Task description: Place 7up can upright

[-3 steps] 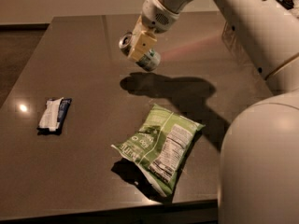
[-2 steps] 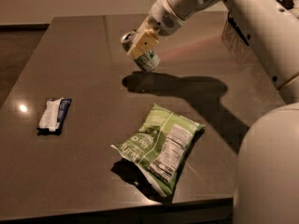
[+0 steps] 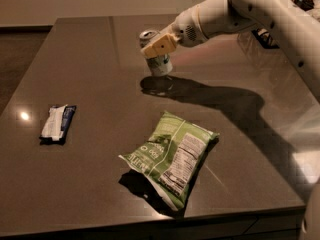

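Tan-fingered gripper (image 3: 153, 49) clamped round small white-and-green 7up can (image 3: 161, 65) w/ silver top. Can near upright, slight tilt, low over dark glossy table (image 3: 90, 69); contact w/ the surface can't be told. Below gripper, nearer camera: flat green chip bag (image 3: 170, 161). Well off toward left edge: white-and-blue wrapped bar (image 3: 57, 123).

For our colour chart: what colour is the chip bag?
Green chip bag, camera view; pincer holds 7up can.

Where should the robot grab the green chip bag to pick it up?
From above, I'd guess: the green chip bag lies flat, so pinch its puffy middle across the short width. Right now the gripper is over the far part of the table, shut on the 7up can.
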`<act>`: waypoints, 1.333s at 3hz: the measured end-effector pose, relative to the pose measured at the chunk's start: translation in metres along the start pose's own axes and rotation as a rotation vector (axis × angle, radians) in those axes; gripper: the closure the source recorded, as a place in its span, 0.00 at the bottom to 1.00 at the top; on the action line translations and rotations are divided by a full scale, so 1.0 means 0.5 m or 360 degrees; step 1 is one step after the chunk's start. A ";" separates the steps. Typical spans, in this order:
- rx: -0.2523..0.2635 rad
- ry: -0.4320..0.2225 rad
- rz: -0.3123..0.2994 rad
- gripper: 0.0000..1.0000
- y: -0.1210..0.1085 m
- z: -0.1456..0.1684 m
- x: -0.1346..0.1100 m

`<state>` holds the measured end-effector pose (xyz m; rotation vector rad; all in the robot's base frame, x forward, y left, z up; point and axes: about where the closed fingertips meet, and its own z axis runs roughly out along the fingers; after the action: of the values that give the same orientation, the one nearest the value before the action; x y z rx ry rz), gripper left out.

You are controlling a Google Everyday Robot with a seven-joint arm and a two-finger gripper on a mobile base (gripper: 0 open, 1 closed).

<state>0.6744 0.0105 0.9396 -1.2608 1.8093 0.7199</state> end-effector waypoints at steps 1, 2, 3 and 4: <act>0.0150 -0.0214 0.0144 1.00 -0.044 -0.010 0.014; 0.0235 -0.0309 0.0217 1.00 -0.075 -0.020 0.023; 0.0294 -0.0409 0.0280 1.00 -0.101 -0.037 0.041; 0.0337 -0.0472 0.0293 1.00 -0.115 -0.057 0.063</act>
<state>0.7142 -0.0474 0.9268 -0.8109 1.7166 0.7502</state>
